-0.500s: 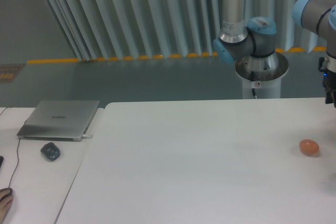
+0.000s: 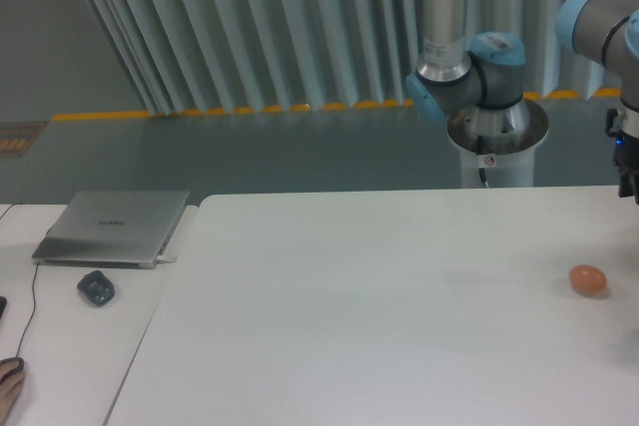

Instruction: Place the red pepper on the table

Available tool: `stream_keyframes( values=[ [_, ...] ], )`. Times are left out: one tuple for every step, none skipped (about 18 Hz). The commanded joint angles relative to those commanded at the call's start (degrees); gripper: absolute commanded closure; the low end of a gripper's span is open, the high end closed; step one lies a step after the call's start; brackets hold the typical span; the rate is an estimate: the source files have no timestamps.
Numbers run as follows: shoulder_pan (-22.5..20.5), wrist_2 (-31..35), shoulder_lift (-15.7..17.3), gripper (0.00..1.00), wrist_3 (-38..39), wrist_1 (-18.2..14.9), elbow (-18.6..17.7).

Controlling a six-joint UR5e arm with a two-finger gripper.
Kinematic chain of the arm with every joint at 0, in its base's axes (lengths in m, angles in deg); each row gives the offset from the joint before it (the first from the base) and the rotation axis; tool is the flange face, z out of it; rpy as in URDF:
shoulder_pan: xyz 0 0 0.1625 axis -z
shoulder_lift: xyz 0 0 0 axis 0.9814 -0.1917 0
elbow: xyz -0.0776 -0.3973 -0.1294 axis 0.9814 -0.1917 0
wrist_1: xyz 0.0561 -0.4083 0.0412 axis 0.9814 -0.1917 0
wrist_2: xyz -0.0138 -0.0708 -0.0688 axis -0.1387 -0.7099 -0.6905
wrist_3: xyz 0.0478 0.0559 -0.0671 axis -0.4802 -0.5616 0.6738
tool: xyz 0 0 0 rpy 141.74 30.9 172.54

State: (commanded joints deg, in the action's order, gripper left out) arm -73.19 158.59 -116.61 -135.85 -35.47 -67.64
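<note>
One fixed camera is all there is to go by, and from where it stands no red pepper can be seen anywhere: not on the big white desk [image 2: 379, 306], not in the air above it. The only small thing lying there is an orange egg-shaped object [image 2: 588, 279], far over on the right side, and that is not the pepper. The arm [image 2: 479, 67] rises behind the desk, and its wrist hangs at the right edge of the frame, cut off by the border; the fingers themselves are out of sight, so whether they are spread, pressed together or pinching the pepper I cannot tell. To the left, a narrower side desk [image 2: 60, 346] carries a closed grey laptop [image 2: 115, 226] and a mouse [image 2: 96, 287].

If the pepper is in that hidden grip, I would bring it down over the wide bare middle, well apart from the orange egg, lower until it rests, then release so the lumpy thing does not roll.
</note>
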Motion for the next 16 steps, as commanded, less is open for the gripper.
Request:
stream_keyframes(
  values=[
    [-0.3, 0.0, 0.0, 0.00, 0.4, 0.2, -0.1],
    [-0.5, -0.1, -0.1, 0.00, 0.5, 0.2, 0.0],
    [-1.0, 0.0, -0.1, 0.00, 0.5, 0.2, -0.2],
    [-1.2, 0.2, -0.1, 0.00, 0.6, 0.3, -0.2],
    [-1.5, 0.2, -0.1, 0.00, 0.5, 0.4, -0.2],
    [-1.7, 0.3, -0.2, 0.00, 0.5, 0.6, -0.2],
    [-1.8, 0.2, -0.2, 0.00, 0.6, 0.6, -0.2],
    [-1.8, 0.2, -0.2, 0.00, 0.7, 0.6, -0.2],
    [-1.8, 0.0, -0.2, 0.00, 1.2, 0.6, -0.2],
    [-1.8, 0.3, -0.2, 0.00, 2.1, 0.6, -0.2],
    [-1.8, 0.3, -0.2, 0.00, 2.5, 0.6, -0.2],
    [-2.1, 0.3, -0.1, 0.00, 2.5, 0.6, -0.2],
    [-2.6, 0.3, -0.1, 0.00, 3.0, 0.6, -0.2],
    [-3.2, -0.1, -0.1, 0.00, 4.3, 0.6, -0.2],
    [-3.6, -0.1, 0.0, 0.00, 5.3, 0.6, -0.2],
    [-4.0, -0.2, 0.0, 0.00, 5.6, 0.6, -0.2]
  ],
)
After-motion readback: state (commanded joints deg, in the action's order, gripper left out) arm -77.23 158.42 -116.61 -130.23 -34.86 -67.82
